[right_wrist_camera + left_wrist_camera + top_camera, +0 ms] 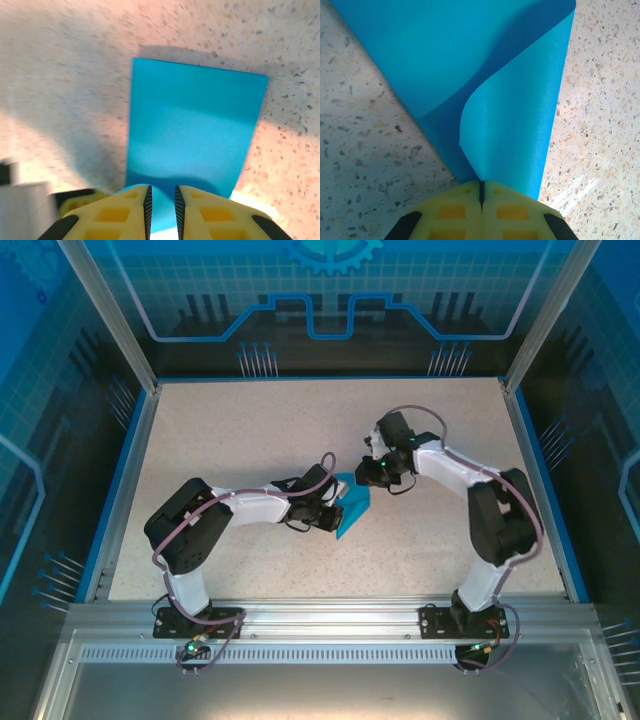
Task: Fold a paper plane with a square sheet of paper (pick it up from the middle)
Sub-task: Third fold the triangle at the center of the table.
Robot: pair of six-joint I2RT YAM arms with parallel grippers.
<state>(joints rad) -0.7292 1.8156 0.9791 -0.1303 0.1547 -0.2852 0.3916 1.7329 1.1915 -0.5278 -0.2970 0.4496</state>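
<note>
The square sheet of paper is bright blue and lies folded over in the middle of the table, between both arms. My left gripper is at its near left end, shut on a raised flap of the sheet. That flap runs straight into the seam of the yellow pads of the left gripper. My right gripper sits at the sheet's far right end. Its jaws stand a narrow gap apart over the sheet's edge, and a curled bit of blue shows in the gap of the right gripper.
The speckled beige tabletop is bounded by a blue rim and metal frame posts. Both arm bases are bolted to the rail at the near edge.
</note>
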